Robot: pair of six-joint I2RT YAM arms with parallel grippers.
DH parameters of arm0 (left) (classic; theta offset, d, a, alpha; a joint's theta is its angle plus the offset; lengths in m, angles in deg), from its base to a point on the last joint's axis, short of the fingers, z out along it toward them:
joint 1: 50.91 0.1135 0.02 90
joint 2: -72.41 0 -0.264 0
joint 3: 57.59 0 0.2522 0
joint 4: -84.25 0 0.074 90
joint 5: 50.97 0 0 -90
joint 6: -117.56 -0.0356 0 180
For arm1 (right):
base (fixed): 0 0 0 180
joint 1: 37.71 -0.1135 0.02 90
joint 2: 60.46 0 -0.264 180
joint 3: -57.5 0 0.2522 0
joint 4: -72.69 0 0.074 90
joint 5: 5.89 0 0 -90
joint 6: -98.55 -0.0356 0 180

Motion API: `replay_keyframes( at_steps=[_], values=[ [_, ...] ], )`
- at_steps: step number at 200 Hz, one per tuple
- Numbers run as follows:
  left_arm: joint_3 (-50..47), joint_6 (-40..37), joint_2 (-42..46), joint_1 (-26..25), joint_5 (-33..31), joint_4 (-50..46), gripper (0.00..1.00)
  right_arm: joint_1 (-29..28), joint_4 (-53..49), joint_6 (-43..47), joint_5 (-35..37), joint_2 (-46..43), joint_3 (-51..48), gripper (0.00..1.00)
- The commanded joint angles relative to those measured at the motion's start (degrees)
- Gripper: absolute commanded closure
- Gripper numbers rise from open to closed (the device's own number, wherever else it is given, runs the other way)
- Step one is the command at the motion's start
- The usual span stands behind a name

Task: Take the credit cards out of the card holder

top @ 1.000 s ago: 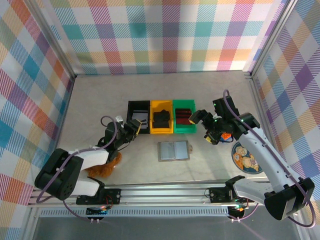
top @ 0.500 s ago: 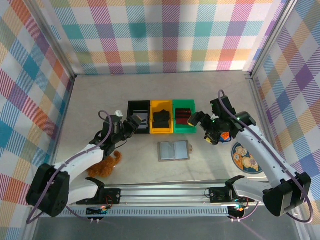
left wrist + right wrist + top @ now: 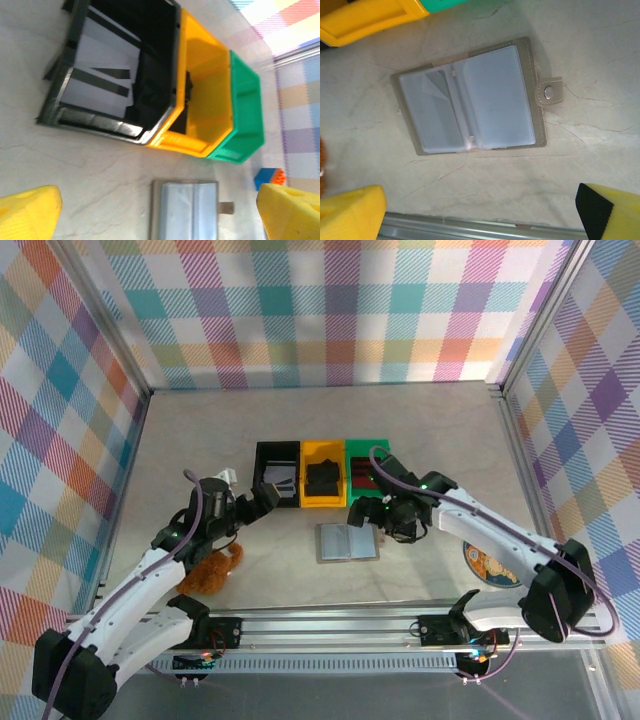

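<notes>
The card holder (image 3: 347, 541) lies open and flat on the table in front of the bins, side tab pointing right. In the right wrist view the card holder (image 3: 470, 100) shows two pale see-through panels and a snap tab (image 3: 548, 92); I see no card in them. My right gripper (image 3: 382, 520) hovers open just above the holder's right edge, its yellow fingertips (image 3: 350, 210) spread wide. My left gripper (image 3: 260, 498) is open beside the black bin, left of the holder (image 3: 185, 210). White cards with dark stripes (image 3: 105, 75) lie in the black bin. A reddish flat card (image 3: 367, 476) lies in the green bin.
Black bin (image 3: 276, 486), yellow bin (image 3: 323, 502) and green bin (image 3: 352, 502) stand in a row behind the holder. A brown plush toy (image 3: 210, 575) lies under the left arm. A plate of cookies (image 3: 492, 560) sits at the right. A blue and orange block (image 3: 270, 176) lies past the holder.
My right arm has swung left and down from beside the green bin to just over the card holder. My left arm has drawn back and up, its gripper staying near the black bin.
</notes>
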Motion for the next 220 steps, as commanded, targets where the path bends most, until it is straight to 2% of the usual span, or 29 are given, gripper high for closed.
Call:
replay_keyframes(
  at_steps=[1,28,57,81,113,135,170,220],
  values=[
    [3.35,-4.48,2.45,-0.19,-5.32,-11.14,0.00,-0.83,-0.05,0.26,3.32,2.43,1.71,0.02],
    [4.91,-5.53,5.18,-0.20,-9.06,-15.32,0.00,-4.58,-0.56,0.59,6.14,6.81,4.35,0.02],
    [6.98,-1.52,6.14,-0.12,-16.94,-21.60,0.00,-7.39,-1.20,1.03,7.15,12.52,8.03,0.02],
    [7.57,-5.14,5.64,-0.12,-14.47,-21.34,0.00,-9.59,-2.35,1.79,8.60,17.18,11.14,0.05],
    [8.00,-5.36,4.87,-0.12,-15.57,-22.18,0.00,-11.59,-4.92,3.46,9.84,23.59,16.05,0.06],
    [7.58,-5.35,5.22,-0.12,-14.58,-21.56,0.00,-12.42,-7.29,4.85,10.89,27.86,19.54,0.12],
    [7.24,-5.17,5.61,-0.12,-14.54,-21.82,0.00,-13.13,-9.11,5.79,13.10,31.89,21.83,0.16],
    [6.87,-5.26,6.23,-0.09,-14.52,-21.97,0.00,-15.66,-10.46,6.58,13.31,35.76,24.85,0.16]
  ],
)
